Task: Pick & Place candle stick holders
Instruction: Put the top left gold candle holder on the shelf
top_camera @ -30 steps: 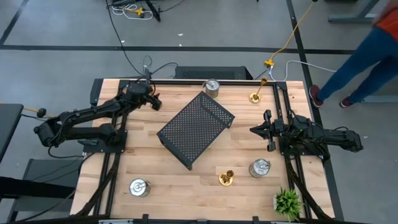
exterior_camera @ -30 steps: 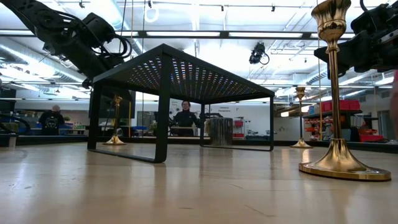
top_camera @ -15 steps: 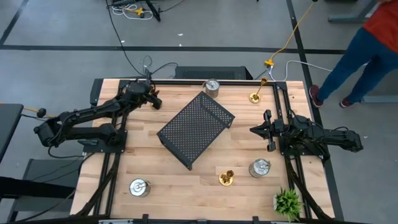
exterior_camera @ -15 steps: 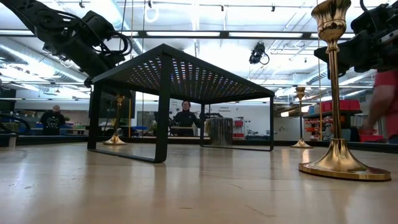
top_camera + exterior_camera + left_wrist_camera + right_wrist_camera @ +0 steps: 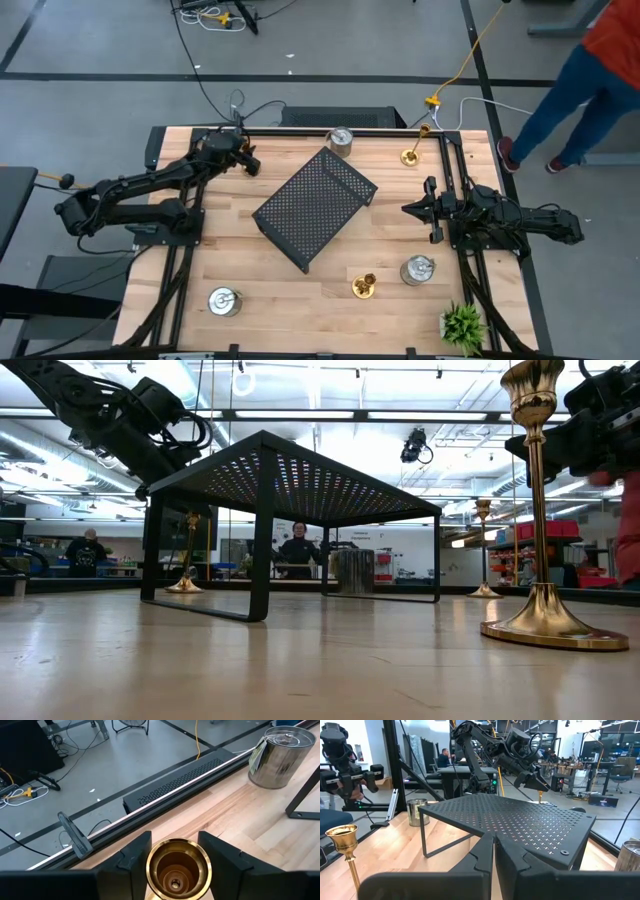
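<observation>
Candle stick holders sit scattered on the bench [image 5: 300,300] around the black tray [image 5: 315,207], so nearly all remains to do. Left tool [image 5: 175,851] has its fingers against a gold holder [image 5: 177,867] at the far left corner, apparently gripped. Right tool [image 5: 493,851] waits, fingers together, empty.

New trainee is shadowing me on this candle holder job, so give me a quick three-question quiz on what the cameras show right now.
1. True or false: the left gripper has its fingers on either side of a gold candle holder's cup.
2. Multiple choice: the black perforated tray is A) right way up, standing on its legs mid-table; B) held by the right gripper; C) on the floor.
3. Fill in: the green plant sits at the table's near-____ corner.

Key: 1 true; 2 A; 3 right.
</observation>
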Robot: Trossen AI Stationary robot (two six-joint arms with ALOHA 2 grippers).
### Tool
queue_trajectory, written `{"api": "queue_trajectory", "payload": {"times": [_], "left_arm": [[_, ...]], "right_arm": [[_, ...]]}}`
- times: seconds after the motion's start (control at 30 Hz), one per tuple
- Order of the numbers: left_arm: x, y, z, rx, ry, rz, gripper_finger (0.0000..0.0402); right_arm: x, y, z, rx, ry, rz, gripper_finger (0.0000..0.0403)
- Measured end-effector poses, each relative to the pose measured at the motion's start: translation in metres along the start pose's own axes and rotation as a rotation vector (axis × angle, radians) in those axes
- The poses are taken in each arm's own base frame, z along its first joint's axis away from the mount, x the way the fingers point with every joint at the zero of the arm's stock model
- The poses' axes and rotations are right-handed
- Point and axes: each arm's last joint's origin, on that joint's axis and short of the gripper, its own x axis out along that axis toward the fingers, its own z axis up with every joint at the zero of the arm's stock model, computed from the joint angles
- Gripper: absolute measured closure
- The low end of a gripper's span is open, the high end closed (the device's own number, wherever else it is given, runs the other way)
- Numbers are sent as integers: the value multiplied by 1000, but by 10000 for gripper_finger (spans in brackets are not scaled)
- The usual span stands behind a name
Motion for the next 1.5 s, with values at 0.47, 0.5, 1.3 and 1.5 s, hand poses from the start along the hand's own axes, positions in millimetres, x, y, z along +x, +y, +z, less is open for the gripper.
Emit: {"api": "queue_trajectory", "payload": {"times": [0.47, 0.5, 1.3, 1.5], "left_arm": [[0, 0, 0, -25, -1, 0, 239], [0, 0, 0, -27, -1, -1, 241], [-48, 3, 123, -43, -165, -102, 257], [-67, 5, 146, -51, -154, -181, 255]], "right_arm": [[0, 0, 0, 0, 0, 0, 380], [0, 0, 0, 0, 0, 0, 380], [0, 0, 0, 0, 0, 0, 380], [0, 0, 0, 0, 0, 0, 380]]}}
